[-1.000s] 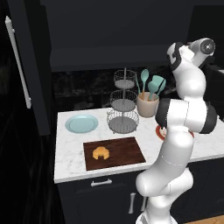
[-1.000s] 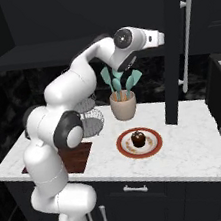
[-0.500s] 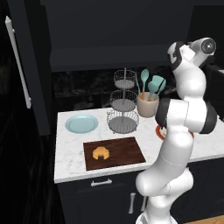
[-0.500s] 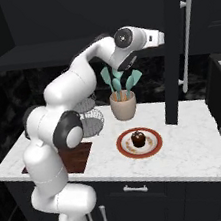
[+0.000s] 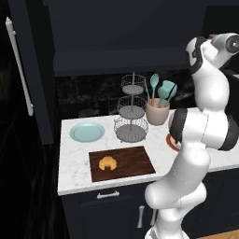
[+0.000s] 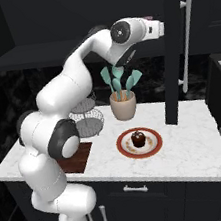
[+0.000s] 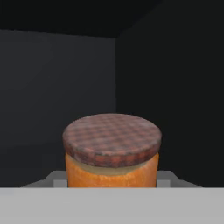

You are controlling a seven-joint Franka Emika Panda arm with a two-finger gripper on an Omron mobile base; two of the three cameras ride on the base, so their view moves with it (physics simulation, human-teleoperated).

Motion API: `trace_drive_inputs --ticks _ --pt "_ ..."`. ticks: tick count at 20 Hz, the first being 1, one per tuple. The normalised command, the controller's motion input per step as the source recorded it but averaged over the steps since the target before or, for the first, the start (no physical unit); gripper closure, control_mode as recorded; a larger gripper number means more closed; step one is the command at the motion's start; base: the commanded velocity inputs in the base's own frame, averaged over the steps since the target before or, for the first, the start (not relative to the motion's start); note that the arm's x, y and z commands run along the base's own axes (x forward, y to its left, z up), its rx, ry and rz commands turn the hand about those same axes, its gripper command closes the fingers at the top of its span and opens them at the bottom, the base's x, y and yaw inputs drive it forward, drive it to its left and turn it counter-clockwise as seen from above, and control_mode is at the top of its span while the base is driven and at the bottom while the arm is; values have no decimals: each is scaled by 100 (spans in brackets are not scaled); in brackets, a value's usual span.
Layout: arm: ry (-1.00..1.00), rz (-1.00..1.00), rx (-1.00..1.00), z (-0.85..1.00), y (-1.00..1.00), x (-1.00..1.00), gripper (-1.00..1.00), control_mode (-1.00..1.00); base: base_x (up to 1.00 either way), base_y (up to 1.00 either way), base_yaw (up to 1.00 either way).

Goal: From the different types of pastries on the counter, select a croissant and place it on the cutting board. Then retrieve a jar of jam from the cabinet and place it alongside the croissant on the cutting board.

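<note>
A dark kitchen surrounds a white marble worktop set on navy cabinets with silver handles. Nearest on it, the reddish-brown cutting board lies flat, and the croissant rests on its left half. Behind the board to the left sits a round light blue plate. Further back stand a three-tier wire stand and, beside it, a beige crock holding teal utensils. To the right of the board, a red-rimmed plate carries a dark chocolate cake.

The white arm rises from the base, bends at a dark elbow over the worktop edge, then climbs steeply. Its wrist turns level and points into the dark wall cabinet above the crock. A tall open cabinet door with a long silver handle stands to the right of the wrist.

In the hand view, the jar of jam is held upright between the gripper's fingers, very close and centred, with orange contents and a brown checked lid. Dark cabinet walls meet in a corner behind it.
</note>
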Motion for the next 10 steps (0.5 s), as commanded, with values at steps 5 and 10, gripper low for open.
trace_drive_inputs --ticks 5,10 --pt "-3 -2 0 25 0 -87 100 -100 0 0 0" --pt "-1 0 0 0 19 -99 100 -100 0 0 0"
